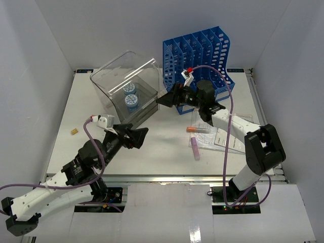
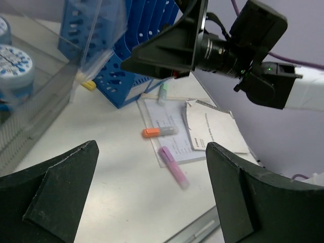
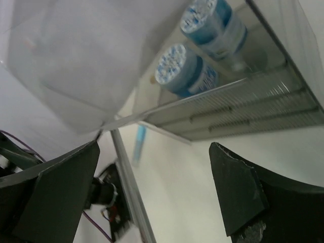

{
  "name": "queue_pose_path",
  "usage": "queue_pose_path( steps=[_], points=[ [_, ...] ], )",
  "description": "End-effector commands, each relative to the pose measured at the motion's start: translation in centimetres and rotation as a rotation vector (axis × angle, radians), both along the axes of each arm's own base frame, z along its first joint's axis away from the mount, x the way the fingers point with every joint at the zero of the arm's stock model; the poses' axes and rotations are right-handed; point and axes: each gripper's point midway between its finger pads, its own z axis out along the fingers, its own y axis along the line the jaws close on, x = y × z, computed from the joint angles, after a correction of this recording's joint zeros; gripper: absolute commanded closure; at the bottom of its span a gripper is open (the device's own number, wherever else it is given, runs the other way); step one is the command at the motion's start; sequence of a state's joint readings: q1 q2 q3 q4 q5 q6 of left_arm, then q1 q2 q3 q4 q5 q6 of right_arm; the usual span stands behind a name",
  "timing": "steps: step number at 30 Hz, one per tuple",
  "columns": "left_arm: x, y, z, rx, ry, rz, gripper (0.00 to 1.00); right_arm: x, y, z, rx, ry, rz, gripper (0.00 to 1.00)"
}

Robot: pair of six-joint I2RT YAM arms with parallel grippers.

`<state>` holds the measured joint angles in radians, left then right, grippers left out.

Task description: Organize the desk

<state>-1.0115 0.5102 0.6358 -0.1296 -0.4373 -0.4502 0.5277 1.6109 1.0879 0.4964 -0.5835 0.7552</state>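
White and flat, the rectangular desk (image 1: 162, 154), with a metal rail along its near edge, fills the floor between the white walls. Toward the far side, left of centre, stands a clear plastic drawer box (image 1: 121, 76) holding two round blue-and-white tubs (image 1: 130, 96). A blue slotted file rack (image 1: 197, 48) stands just to its right. The right gripper (image 1: 161, 100) hangs by the box's near right corner, its jaws spread wide with nothing between them. The left gripper (image 1: 143, 136) hovers above the desk nearer the arm bases, equally wide and empty. On the right lie white printed papers (image 1: 225, 134), with an orange-capped marker (image 1: 197, 129) at their left edge and a pink highlighter (image 1: 195, 149) just nearer. A small yellow piece (image 1: 74, 131) lies near the left edge.
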Motion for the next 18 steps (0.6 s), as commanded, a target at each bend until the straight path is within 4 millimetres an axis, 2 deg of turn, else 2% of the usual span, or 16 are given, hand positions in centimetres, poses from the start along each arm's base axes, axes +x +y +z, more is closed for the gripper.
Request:
queue_pose_path(
  steps=[1, 4, 6, 9, 12, 13, 14, 18],
  points=[
    [-0.5, -0.7, -4.1, -0.028, 0.257, 0.018, 0.02, -3.0, -3.6, -4.0, -0.155, -0.202, 0.068, 0.03],
    [-0.3, -1.3, -5.9, -0.008, 0.329, 0.035, 0.02, -4.4, -4.7, -4.7, -0.188, -0.318, 0.139, 0.02],
    [-0.1, -1.5, -7.0, -0.005, 0.368, 0.053, 0.02, -5.0, -4.7, -5.0, -0.194, -0.356, 0.201, 0.03],
    [-0.2, -1.2, -7.2, -0.019, 0.38, 0.061, 0.02, -5.7, -4.1, -6.1, -0.172, -0.306, 0.276, 0.08],
    [-0.7, 0.7, -6.2, -0.056, 0.359, 0.091, 0.02, -4.8, -2.4, -6.9, -0.129, -0.217, 0.288, 0.18],
    [-0.9, 1.2, -6.1, -0.069, 0.361, 0.103, 0.02, -4.2, -1.7, -6.4, -0.118, -0.223, 0.288, 0.2],
    [-1.1, 1.9, -6.0, -0.071, 0.357, 0.115, 0.02, -4.0, -1.6, -7.6, -0.125, -0.174, 0.283, 0.23],
    [-2.0, 5.1, -6.5, -0.127, 0.386, 0.188, 0.02, -0.8, 1.3, -8.3, -0.08, -0.071, 0.238, 0.33]
  ],
)
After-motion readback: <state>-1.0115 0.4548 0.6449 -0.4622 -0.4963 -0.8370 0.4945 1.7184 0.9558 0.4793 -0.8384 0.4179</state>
